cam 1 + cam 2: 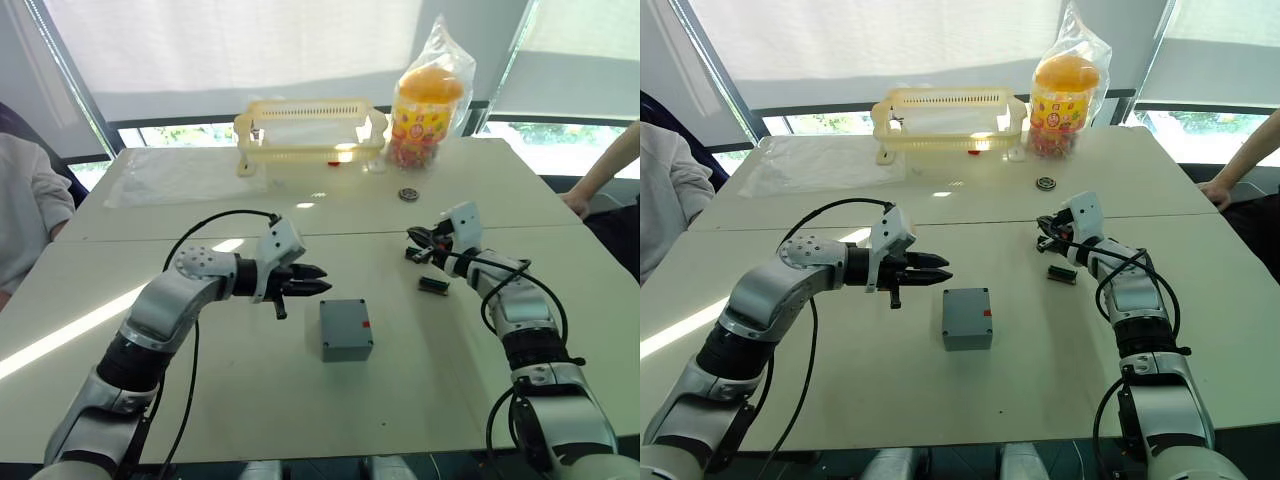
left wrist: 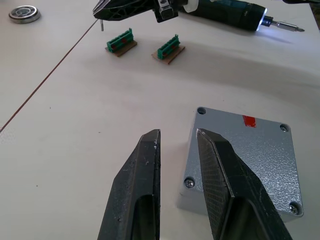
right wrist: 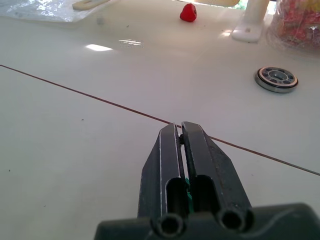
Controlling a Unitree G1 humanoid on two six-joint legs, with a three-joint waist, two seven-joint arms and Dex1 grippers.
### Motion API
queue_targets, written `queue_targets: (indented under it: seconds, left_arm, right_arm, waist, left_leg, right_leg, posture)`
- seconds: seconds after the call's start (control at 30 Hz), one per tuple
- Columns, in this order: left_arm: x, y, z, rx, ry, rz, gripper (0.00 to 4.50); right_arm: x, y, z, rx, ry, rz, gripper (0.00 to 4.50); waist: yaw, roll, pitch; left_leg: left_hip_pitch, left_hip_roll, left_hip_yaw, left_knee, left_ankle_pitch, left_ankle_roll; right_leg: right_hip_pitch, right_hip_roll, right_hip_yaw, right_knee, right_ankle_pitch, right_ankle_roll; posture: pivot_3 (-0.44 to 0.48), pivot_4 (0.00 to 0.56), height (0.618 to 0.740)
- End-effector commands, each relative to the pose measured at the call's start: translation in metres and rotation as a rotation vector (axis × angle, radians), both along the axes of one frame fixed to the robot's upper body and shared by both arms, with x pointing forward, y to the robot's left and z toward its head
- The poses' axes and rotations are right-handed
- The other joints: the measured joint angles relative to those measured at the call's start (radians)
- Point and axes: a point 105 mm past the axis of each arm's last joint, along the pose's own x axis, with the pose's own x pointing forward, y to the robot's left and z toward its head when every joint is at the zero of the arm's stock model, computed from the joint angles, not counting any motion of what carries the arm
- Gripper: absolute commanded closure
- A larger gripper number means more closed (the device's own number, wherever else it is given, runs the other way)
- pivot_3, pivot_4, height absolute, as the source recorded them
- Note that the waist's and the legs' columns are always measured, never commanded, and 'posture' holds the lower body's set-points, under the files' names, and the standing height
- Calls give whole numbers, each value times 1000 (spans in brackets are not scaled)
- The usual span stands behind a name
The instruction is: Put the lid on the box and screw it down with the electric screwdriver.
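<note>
**Item: the box** (image 1: 347, 352). Grey enclosure near the middle of the desk (image 1: 250, 400), standing flat. The lid (image 2: 250, 155) is already seated on it, square to its walls, with a red mark near one edge. Screw heads show in the corner holes in the left wrist view (whether driven home cannot be told).

**Item: left pincer** (image 1: 305, 281). Hangs just beside the box, on the robot's left of it, fingertips aimed toward it but apart from it. Fingers (image 2: 142, 190) narrow, with a slim gap and nothing between them.

**Item: right pincer** (image 1: 1058, 238). Low over the desk, well apart from the box, on the robot's right and farther out. Fingers (image 3: 170, 165) pressed together. A sliver of green shows between them near the base (what it is cannot be told).

**Item: the electric screwdriver** (image 2: 235, 12). Right by the right pincer, tip light on. Its long axis runs roughly in line with that pincer, the bit at the end away from its fingertips. It is not gripped but merely lies alongside.

**Governing relation.** The right arm is nearer the tool. The box lies to the robot's left of the tool and closer in, so the bit would likely need carrying that way and standing upright over a corner hole. The left pincer is placed to steady the box.

**Sundries.** Two green connectors (image 2: 120, 42) by the right pincer, and a round bearing (image 1: 408, 194) farther out.
</note>
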Motion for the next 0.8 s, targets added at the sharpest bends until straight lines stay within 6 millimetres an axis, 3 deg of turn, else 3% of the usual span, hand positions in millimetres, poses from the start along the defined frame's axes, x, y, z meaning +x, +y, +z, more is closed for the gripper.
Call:
queue_targets:
  seconds: [0.03,0.17,0.37,0.53,0.8]
  left_arm:
    - [-5,-4,7,15,-44,-48,3375]
    - [-11,2,3,66,-44,-75,3375]
    - [-15,10,-2,122,-50,-101,3375]
    - [-18,13,-4,149,-56,-113,3375]
    - [-15,14,-5,156,-63,-101,3375]
  right_arm:
    - [-16,1,38,-3,-103,51,4452]
    - [-59,26,52,4,-83,241,4452]
    - [-113,59,46,14,11,416,4452]
    - [-126,79,33,20,55,458,4452]
    - [-125,90,18,-16,82,484,4452]
  waist:
    - [3,0,0]
    - [4,0,0]
    - [1,0,0]
    - [4,-1,0]
    - [4,-1,0]
  left_leg:
    - [0,0,0,0,0,0]
    - [-1,0,0,0,0,0]
    - [0,0,-1,0,0,0]
    - [0,0,-1,1,0,0]
    - [0,0,-1,1,0,0]
  right_leg:
    - [0,0,0,0,0,0]
    - [-1,0,0,0,0,0]
    - [-1,0,0,3,-1,0]
    - [-1,0,0,2,-1,-1]
    - [-1,0,0,2,-1,-1]
  posture:
    - [0,150,740]
    - [0,150,740]
    - [0,150,740]
    - [0,150,740]
    - [0,150,740]
